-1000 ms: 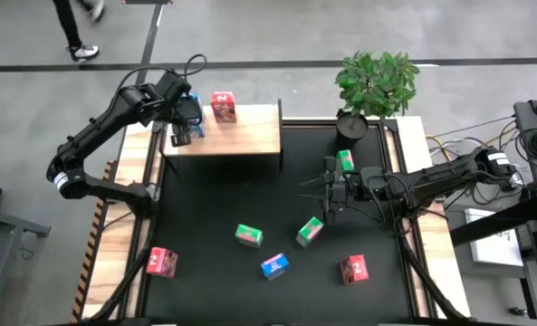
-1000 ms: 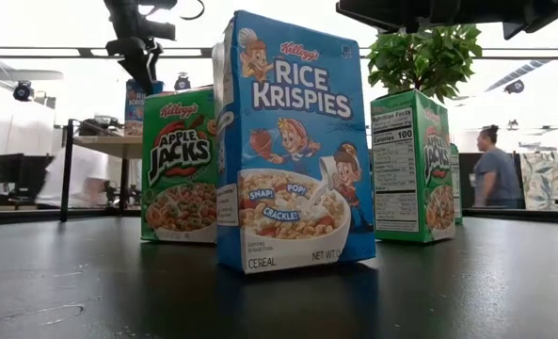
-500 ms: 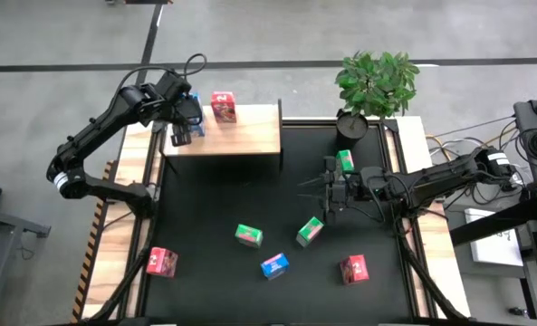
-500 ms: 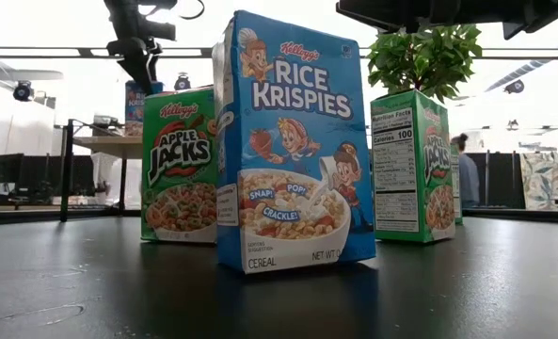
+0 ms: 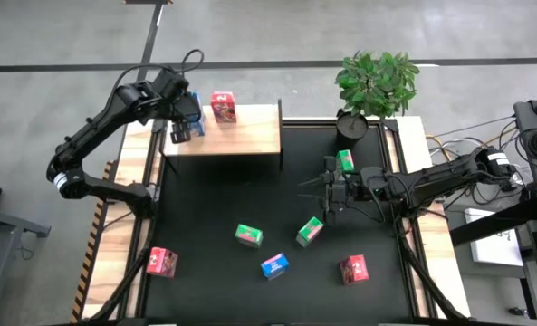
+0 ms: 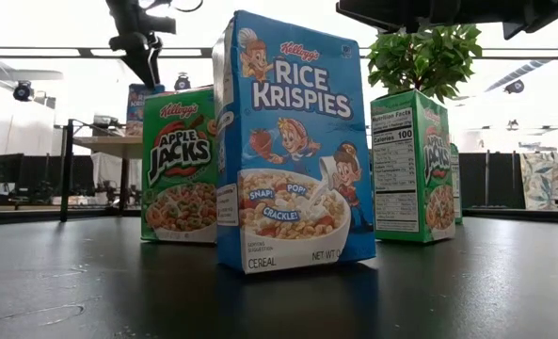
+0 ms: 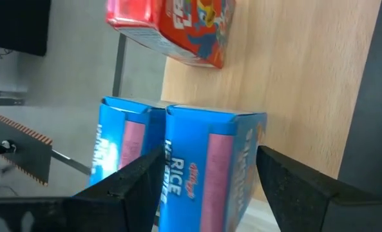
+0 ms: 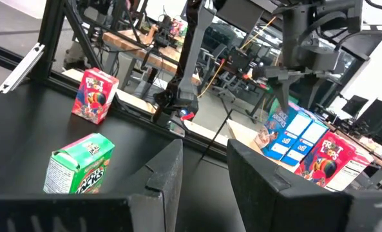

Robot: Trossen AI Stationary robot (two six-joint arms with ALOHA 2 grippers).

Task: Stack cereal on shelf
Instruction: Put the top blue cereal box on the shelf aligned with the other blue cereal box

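Two blue cereal boxes (image 7: 178,164) stand at the shelf's (image 5: 250,136) 9 o'clock edge. Left gripper (image 7: 207,177) straddles one, fingers spread, not pinching. Risk: lifting crooked snags and topples it. Right gripper (image 5: 327,188) waits mid-table; spread unclear.

Two dark, near-black jointed arms, slim tubular links joined by rounded, bulkier housings. On the left arm (image 5: 105,118), a pale band at the lowest joint and a thin black cable looping free above the wrist. On the right arm (image 5: 431,184), a small pale label near the far joint and thin cables trailing alongside. Matte black, angular, wedge-shaped fingers (image 7: 294,187) on the left; similar flat dark fingers (image 8: 171,171) on the right.
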